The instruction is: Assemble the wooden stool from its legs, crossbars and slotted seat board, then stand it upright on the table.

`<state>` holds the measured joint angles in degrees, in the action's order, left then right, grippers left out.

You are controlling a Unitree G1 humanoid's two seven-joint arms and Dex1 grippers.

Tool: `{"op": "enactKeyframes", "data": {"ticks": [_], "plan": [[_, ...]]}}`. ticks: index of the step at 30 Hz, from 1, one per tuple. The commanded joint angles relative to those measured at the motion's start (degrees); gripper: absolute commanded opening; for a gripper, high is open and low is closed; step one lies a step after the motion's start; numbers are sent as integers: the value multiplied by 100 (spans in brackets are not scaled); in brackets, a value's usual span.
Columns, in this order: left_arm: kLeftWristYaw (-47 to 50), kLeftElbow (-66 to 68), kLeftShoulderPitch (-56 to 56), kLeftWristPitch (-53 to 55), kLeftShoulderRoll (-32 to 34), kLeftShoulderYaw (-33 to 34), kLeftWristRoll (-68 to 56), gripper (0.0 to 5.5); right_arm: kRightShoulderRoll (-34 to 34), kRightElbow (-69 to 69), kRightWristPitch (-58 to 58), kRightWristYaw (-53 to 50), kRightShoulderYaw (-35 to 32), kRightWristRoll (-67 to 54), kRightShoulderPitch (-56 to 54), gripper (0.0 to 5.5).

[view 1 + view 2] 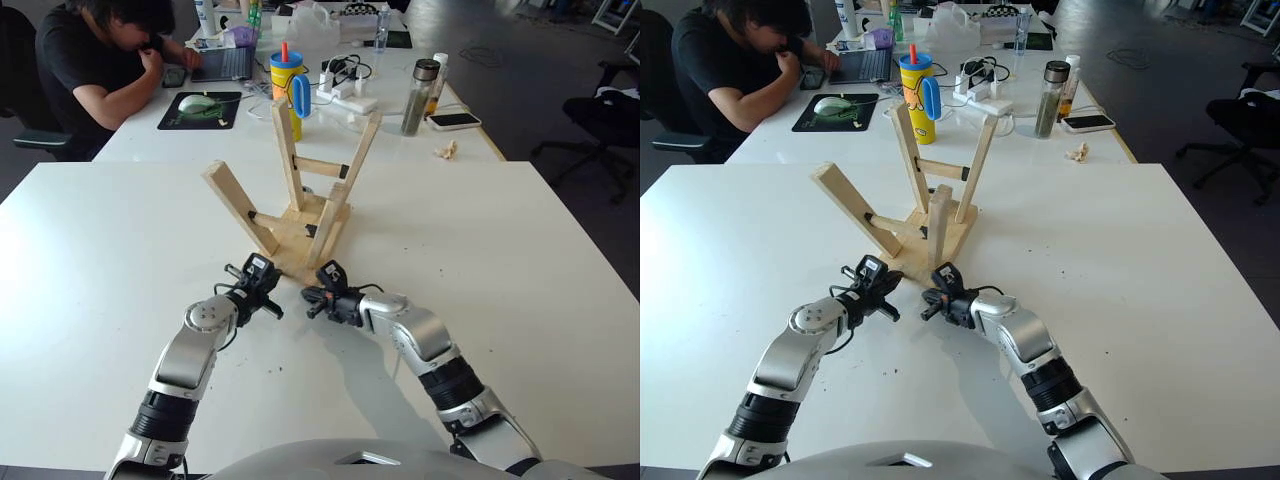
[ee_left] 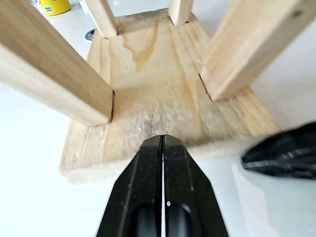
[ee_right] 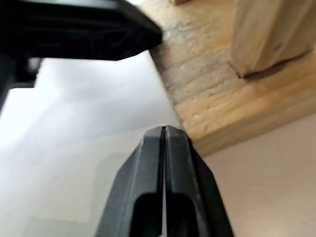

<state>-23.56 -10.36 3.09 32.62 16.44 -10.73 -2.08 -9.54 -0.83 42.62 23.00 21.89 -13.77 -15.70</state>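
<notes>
The wooden stool (image 1: pixel 296 205) lies upside down mid-table, seat board (image 1: pixel 292 240) flat on the white table, legs (image 1: pixel 287 152) pointing up and splayed, a crossbar (image 1: pixel 320 168) joining the two far legs. My left gripper (image 1: pixel 268 297) sits shut just before the seat's near edge, holding nothing. My right gripper (image 1: pixel 308 301) is shut too, right beside it, by the seat's near corner. In the left wrist view, shut fingers (image 2: pixel 162 148) point at the seat board (image 2: pixel 148 94). In the right wrist view, shut fingers (image 3: pixel 163 136) hover by the board's corner (image 3: pixel 217 113).
A second table behind holds a yellow cup (image 1: pixel 287 80) with a blue handle (image 1: pixel 300 95), a metal bottle (image 1: pixel 420 97), a phone (image 1: pixel 454 120), cables and a mouse pad (image 1: pixel 200 108). A seated person works there. White table surface (image 1: pixel 520 260) spreads wide on both sides.
</notes>
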Motion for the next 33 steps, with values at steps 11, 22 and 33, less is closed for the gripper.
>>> {"op": "enactKeyframes", "data": {"ticks": [11, 22, 33], "plan": [[905, -444, -210, -432, -401, 327, 144, 0, -278, -317, -558, -268, -547, 692, 39, 3], [1903, -817, 348, -1200, -962, 1456, -184, 0, 459, 1833, -1602, -1243, -2038, 210, 862, 3], [2256, -1049, 1058, -1210, -1051, 1612, -193, 0, 608, 2173, -2080, -2565, -2775, 731, -12, 3]]}}
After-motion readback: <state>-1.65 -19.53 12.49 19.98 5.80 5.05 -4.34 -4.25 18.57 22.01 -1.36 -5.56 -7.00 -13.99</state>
